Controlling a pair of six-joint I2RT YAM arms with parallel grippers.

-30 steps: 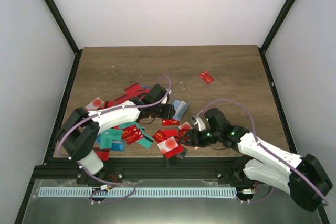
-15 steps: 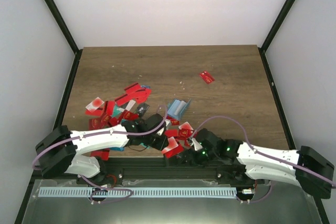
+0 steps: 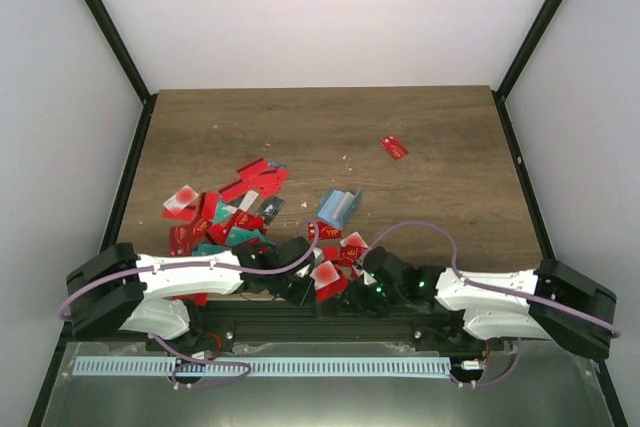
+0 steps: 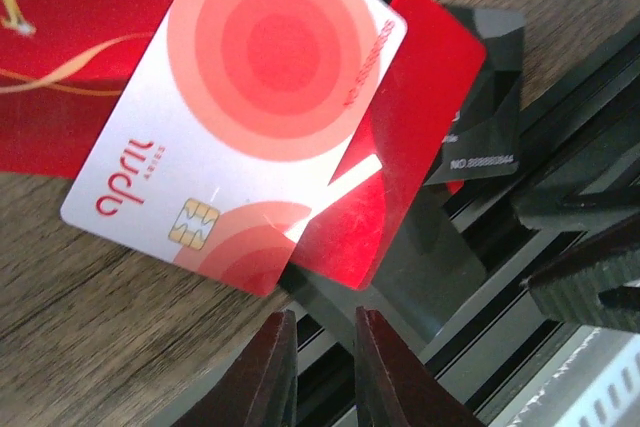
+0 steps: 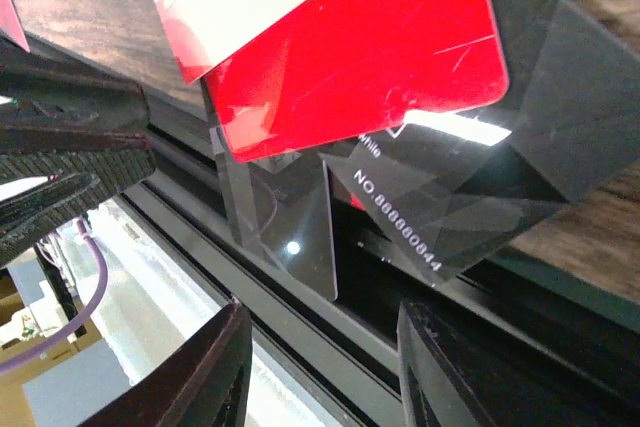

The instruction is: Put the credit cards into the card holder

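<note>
The credit cards (image 3: 228, 209) lie in a heap at the table's front left, and one red card (image 3: 394, 147) lies alone farther back. The card holder (image 3: 338, 207), pale teal-blue, sits just right of the heap. My left gripper (image 3: 303, 292) (image 4: 325, 332) is low at the table's near edge, its jaws open by a narrow gap with nothing clearly in it. Just ahead of it lie a white card with red circles (image 4: 240, 117), a red card (image 4: 400, 147) and a dark card (image 4: 485, 107). My right gripper (image 3: 347, 297) (image 5: 320, 347) is partly open, facing the overhanging dark card (image 5: 470, 197).
The black frame rail (image 3: 430, 319) runs along the table's near edge, right under both grippers. The two grippers are close together: the right one's black fingers (image 4: 585, 247) show in the left wrist view. Side rails and white walls border the table.
Both arms have drawn back from the heap to the table's near edge and lowered. The left jaws have narrowed a lot, and the right jaws have narrowed somewhat.
</note>
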